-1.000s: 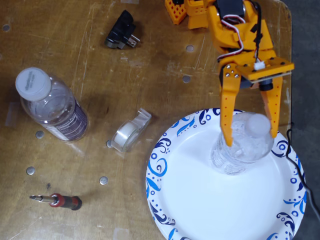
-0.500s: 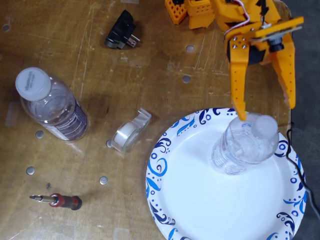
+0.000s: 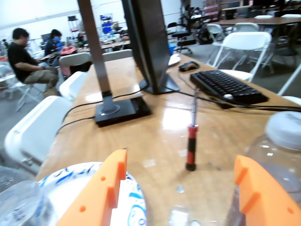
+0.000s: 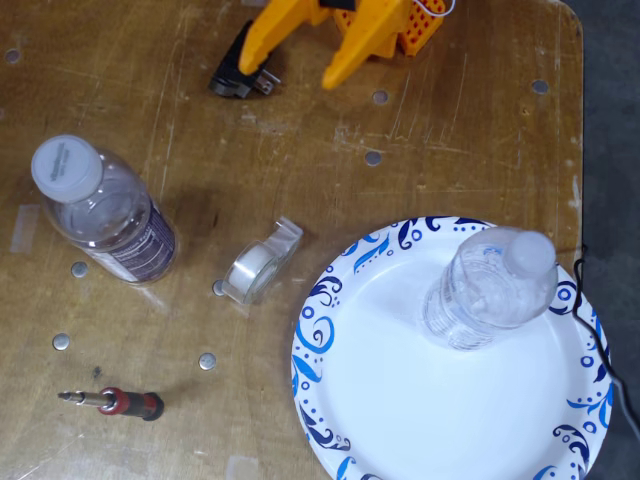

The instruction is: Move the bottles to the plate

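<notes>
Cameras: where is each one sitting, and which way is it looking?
Wrist view: rides on the arm, low, looking out across the table; the gripper, open, frames the bottom edge.
Fixed view: sits above, looking straight down at the table; the gripper and part of the arm show, at the top edge.
Both show the screwdriver, the plate and the dark-label bottle.
</notes>
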Motion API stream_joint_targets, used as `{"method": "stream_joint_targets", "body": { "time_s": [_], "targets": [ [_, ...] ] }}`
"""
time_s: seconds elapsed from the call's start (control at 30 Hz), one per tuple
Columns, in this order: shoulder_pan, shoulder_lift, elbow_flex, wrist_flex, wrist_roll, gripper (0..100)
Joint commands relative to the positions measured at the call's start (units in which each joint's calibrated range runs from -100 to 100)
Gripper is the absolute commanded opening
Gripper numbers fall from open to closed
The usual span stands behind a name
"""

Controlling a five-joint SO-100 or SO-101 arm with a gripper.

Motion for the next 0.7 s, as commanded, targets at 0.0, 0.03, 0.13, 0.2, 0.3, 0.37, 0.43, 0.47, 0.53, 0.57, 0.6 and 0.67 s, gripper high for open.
{"method": "stream_joint_targets", "body": {
  "time_s": [0.0,0.03,0.13,0.2,0.3,0.37,0.43,0.47,0.53,0.57,0.6,0.67],
  "targets": [
    [7.03,-1.07,0.03,0.23,2.14,25],
    [8.22,-0.32,-0.42,-0.12,2.66,25],
    [11.24,4.15,-0.69,-4.64,3.5,25],
    [12.1,8.96,-0.78,-9.95,3.55,25],
    [12.53,18.57,-1.86,-19.26,3.6,25],
    [13.18,25.57,-4.03,-24.83,3.65,25],
    [13.28,32.31,-7.27,-28.58,3.65,25],
    [13.28,35.52,-9.25,-29.71,3.65,25],
    [13.39,41.34,-13.4,-31.01,3.65,25],
    [13.5,43.87,-15.38,-31.1,3.65,26],
    [13.93,46.14,-17.45,-31.1,3.65,26],
    [15.23,49.94,-20.96,-31.01,3.76,26]
  ]
}}
